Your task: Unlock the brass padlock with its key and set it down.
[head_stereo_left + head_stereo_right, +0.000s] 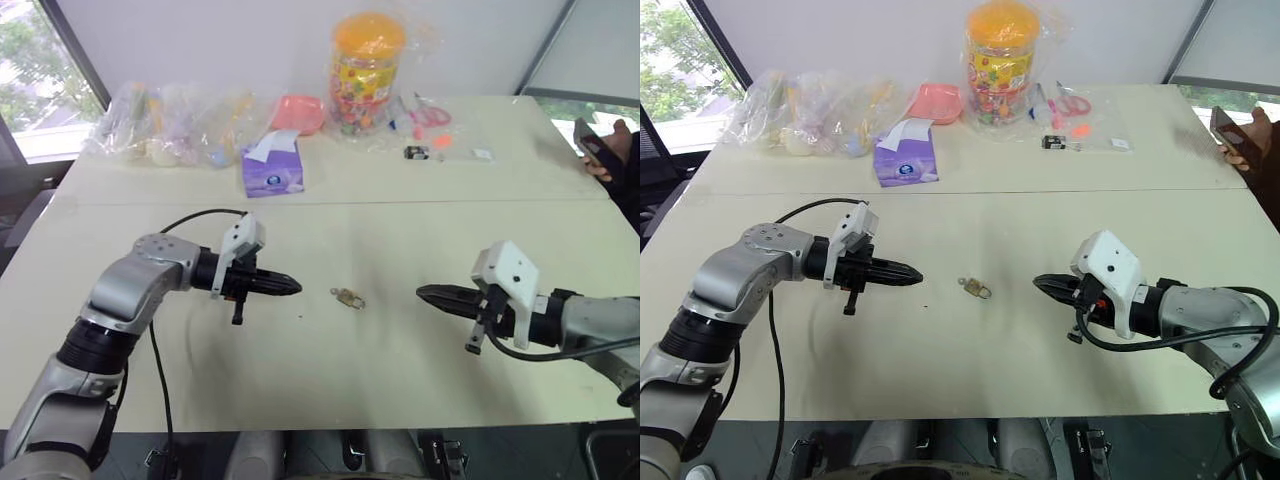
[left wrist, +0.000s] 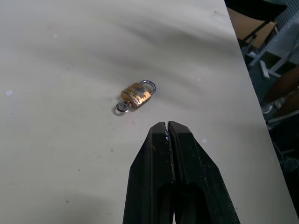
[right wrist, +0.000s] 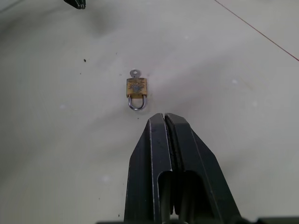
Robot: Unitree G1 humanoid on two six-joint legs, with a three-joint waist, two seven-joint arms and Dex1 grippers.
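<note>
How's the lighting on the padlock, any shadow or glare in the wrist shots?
Left wrist view: the brass padlock sits in even light, sharp, with a broad soft shadow band across the table beyond it. Right wrist view: the padlock is sharp, its body faintly glinting; soft grey shadows mottle the table.

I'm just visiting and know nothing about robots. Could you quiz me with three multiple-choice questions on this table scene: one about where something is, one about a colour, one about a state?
1. Where does the brass padlock lie?
A. On the table between the two grippers
B. Beside the candy jar
C. On the tissue box

2. What colour is the candy jar's lid?
A. Blue
B. Orange
C. Black

3. How do the jaws of the left gripper stand?
A. Wide open
B. Shut on the padlock
C. Shut, holding nothing

Answers: 1 A, it lies on bare tabletop midway between them. 2 B, the lid is bright orange. 3 C, the fingers meet and the padlock lies apart.
</note>
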